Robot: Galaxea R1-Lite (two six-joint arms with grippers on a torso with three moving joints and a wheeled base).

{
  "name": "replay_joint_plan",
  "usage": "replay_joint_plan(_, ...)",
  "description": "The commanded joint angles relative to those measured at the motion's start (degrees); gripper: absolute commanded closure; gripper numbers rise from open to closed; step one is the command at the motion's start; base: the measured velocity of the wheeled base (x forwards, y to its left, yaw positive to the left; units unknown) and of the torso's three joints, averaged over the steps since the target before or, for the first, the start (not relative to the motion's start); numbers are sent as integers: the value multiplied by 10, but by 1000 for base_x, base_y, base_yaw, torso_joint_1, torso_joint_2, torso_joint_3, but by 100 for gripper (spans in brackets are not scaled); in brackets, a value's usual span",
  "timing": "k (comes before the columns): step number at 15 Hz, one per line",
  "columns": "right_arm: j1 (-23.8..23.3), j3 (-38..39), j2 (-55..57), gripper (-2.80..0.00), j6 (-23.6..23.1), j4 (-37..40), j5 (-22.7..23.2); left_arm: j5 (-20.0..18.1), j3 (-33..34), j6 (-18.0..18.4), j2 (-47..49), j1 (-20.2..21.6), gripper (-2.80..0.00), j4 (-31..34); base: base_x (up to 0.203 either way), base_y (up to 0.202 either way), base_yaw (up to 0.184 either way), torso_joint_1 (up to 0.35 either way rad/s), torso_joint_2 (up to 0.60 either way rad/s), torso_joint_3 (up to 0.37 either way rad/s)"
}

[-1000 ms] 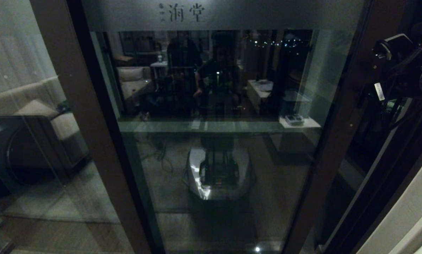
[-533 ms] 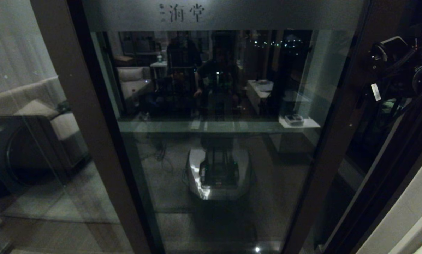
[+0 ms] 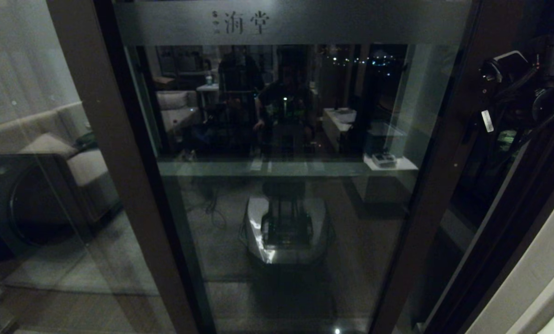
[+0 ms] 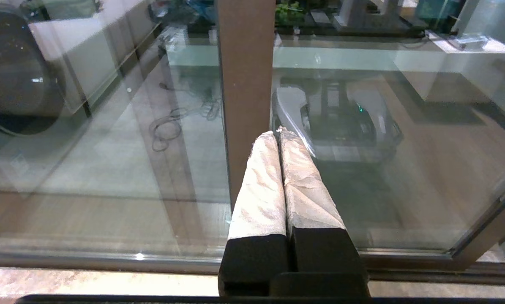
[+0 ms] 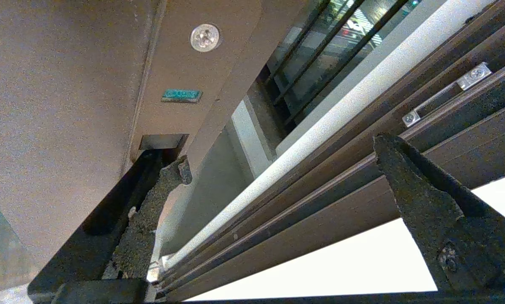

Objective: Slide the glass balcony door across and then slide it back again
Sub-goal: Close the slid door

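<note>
The tall glass balcony door (image 3: 286, 185), framed in dark brown metal with a frosted band (image 3: 286, 21) across its top, fills the head view directly ahead of the robot; its pane reflects the robot's white base and the room behind. The right tool (image 5: 284, 156) is raised at the door's right-hand stile (image 3: 436, 176), its two rough black fingers (image 5: 425, 202) spread wide apart and gripping nothing. One finger lies against the brown stile beside the dark recessed slot (image 5: 161, 142); the other stands well apart toward the brown sliding tracks (image 5: 362, 169) of the jamb. A narrow gap between stile and jamb shows the white ledge and dark railing outside. The left tool (image 4: 279, 133) hangs low, its two white-wrapped fingers (image 4: 260, 190) pressed together and empty, pointing at the door's left-hand brown stile (image 4: 246, 84) near the floor track. A neighbouring brown-framed glass panel (image 3: 31, 153) beyond that stile reflects a pale sofa.
</note>
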Motion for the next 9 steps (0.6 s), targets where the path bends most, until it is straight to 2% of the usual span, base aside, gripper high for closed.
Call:
replay_joint_plan(1, -7, -1, 8, -280, -1, -7, -5, 0, 0, 1, 0, 0, 0, 0, 0, 0, 0, 0, 0, 0)
replay_joint_plan(9, -33, -1, 17, -280, -14, -4, -7, 0, 0, 1, 0, 0, 0, 0, 0, 0, 0, 0, 0, 0)
